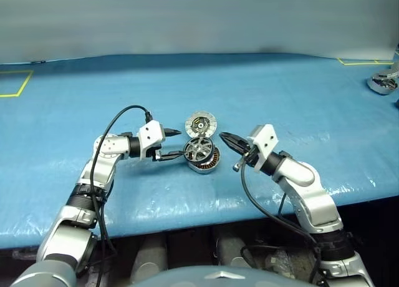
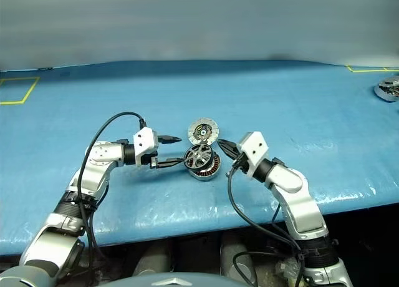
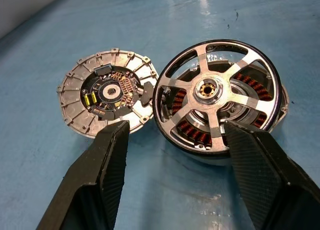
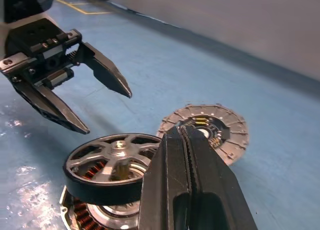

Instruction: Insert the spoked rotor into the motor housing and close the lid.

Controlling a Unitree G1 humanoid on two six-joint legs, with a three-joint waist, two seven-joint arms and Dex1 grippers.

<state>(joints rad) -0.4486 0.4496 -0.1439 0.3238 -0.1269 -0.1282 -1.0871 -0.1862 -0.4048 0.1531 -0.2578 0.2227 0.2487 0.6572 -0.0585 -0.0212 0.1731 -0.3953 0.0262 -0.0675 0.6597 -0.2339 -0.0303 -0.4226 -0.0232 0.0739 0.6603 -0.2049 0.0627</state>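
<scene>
The spoked rotor (image 3: 216, 95) sits tilted in the mouth of the motor housing (image 4: 87, 215), its black rim raised on one side so that the copper-brown windings show through the spokes and under the lifted edge; it is not seated flat. The housing rests on the blue table (image 1: 280, 93), near the front edge and between the two arms. Just behind it, and close enough that the edges look to touch in the left wrist view, the lid (image 1: 201, 122) lies flat with its inner face up, a dark centre with small parts ringed by slots. The left gripper (image 1: 176, 143) points in from the robot's left, its two black fingers spread wide with nothing between them: one fingertip (image 2: 176, 164) lies at the rotor's near rim, whether it touches I cannot tell, and the other is nearer the lid. The right gripper (image 4: 182, 135) comes in from the opposite side, fingers pressed together and empty, its tip above the table just beside the rotor and housing. Yellow tape marks (image 1: 15, 84) lie on the table's far corners, and another metal part (image 1: 381, 81) sits well apart at the far right.
</scene>
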